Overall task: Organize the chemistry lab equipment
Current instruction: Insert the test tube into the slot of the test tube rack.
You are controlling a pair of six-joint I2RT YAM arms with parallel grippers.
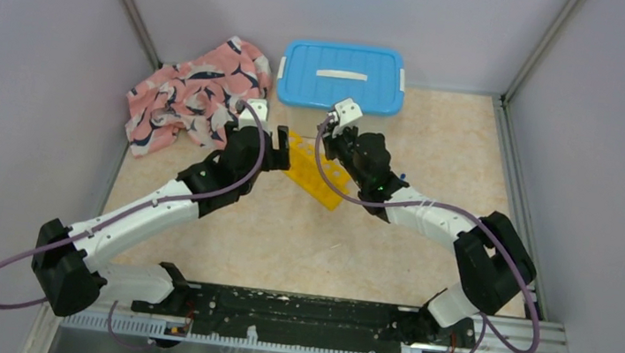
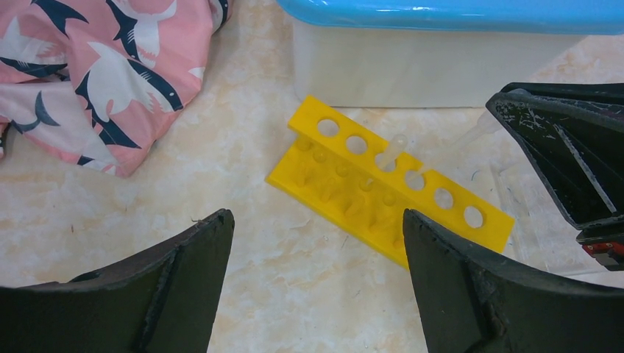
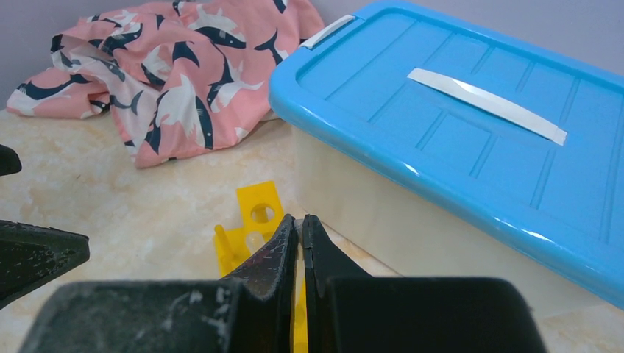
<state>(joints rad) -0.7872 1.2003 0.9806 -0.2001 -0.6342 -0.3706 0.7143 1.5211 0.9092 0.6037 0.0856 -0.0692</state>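
The long yellow holed rack [image 1: 320,176] lies on the table between my two grippers; it also shows in the left wrist view [image 2: 390,193] and the right wrist view [image 3: 254,220]. One thin clear tube [image 2: 393,151] stands in one of its holes. My right gripper [image 3: 300,219] is shut on a thin clear tube [image 2: 478,131] just above the rack's far side, by the bin. My left gripper [image 2: 316,217] is open and empty, high over the table just left of the rack. No tongs or whitish ball are in view.
A white bin with a blue lid [image 1: 343,75] stands right behind the rack. A pink whale-patterned cloth [image 1: 198,92] lies crumpled at the back left. Grey walls close in the left, right and back sides.
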